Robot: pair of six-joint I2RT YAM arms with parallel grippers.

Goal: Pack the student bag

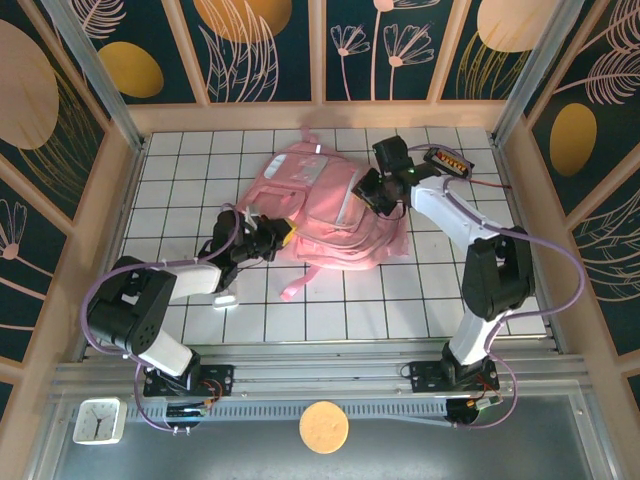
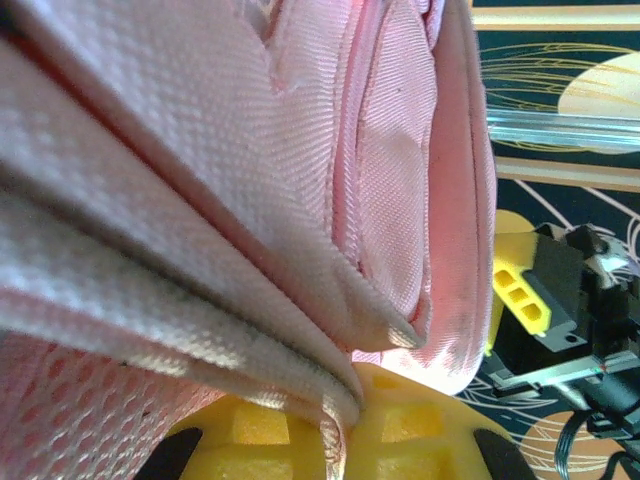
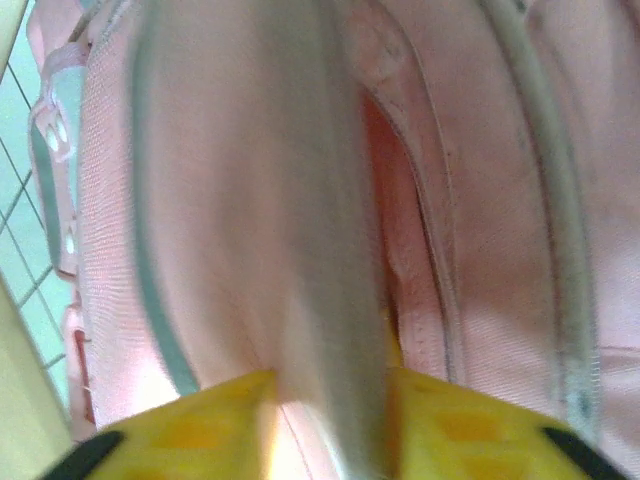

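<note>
The student bag (image 1: 330,205), a large soft pink backpack, lies in the middle of the white tiled table with a strap (image 1: 300,282) trailing toward the near side. My left gripper (image 1: 281,237) is at the bag's left edge. In the left wrist view its yellow fingers (image 2: 420,420) are pinched shut on a fold of the pink fabric (image 2: 340,390). My right gripper (image 1: 374,190) is over the bag's right upper part. Its yellow fingers (image 3: 200,420) stand apart, with a raised fold of bag fabric (image 3: 330,300) between them; this view is blurred.
A small dark device with a red-yellow stripe (image 1: 447,160) lies at the back right. A small white object (image 1: 226,299) sits by the left arm. A clock (image 1: 97,420) and a round tan disc (image 1: 324,427) rest on the near ledge. Wooden walls enclose the table.
</note>
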